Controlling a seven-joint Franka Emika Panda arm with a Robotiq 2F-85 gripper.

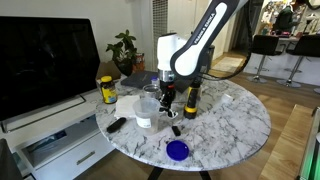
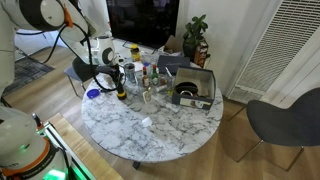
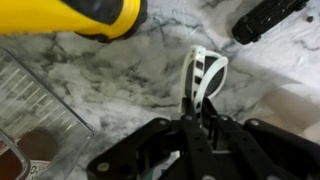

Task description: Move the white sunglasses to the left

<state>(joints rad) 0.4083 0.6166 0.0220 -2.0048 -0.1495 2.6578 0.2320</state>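
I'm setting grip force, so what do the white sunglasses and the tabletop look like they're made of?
The white sunglasses look like plastic: a thin, smooth white frame around dark lenses, though blur in the wrist view leaves that open. The tabletop looks like marble or a marble-look surface: white with grey veining and a soft polished sheen.

no readable text except FRANKA EMIKA on the robot arm tbh, yellow jar (image 1: 107, 91) has a dark band that's way too small to make out, dark bottle (image 1: 190, 98) just a blur, yellow container (image 3: 75, 17) in the wrist view shows no legible lettering
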